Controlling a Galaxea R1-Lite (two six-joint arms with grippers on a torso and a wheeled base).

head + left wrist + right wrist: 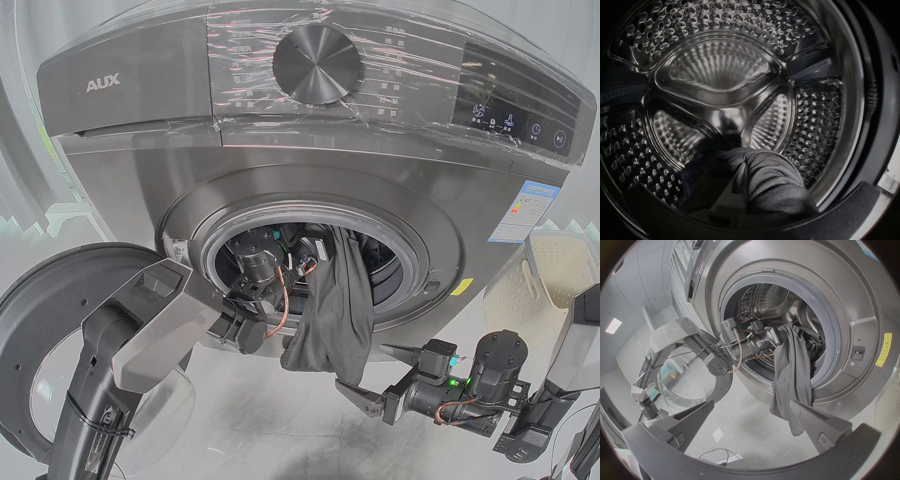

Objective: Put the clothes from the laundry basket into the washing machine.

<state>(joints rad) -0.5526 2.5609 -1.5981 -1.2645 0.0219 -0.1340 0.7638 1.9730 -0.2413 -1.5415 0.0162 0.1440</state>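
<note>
Dark garment (337,300) half in, half out of the washer (156,169).

The door (44,312) is swung open on the left, and the left arm goes in through the round opening. The garment lies draped over the left pincer (771,336) at the mouth of the drum (715,68). Its upper part is inside, and the rest hangs over the lip and down the front toward the floor. That pincer is nearly closed. The right pincer (750,404) is spread wide and holds nothing. It sits low in front of the washer, just beside the garment's hanging lower edge. A cream perforated basket (550,281) stands near the washer, on its right side.
</note>
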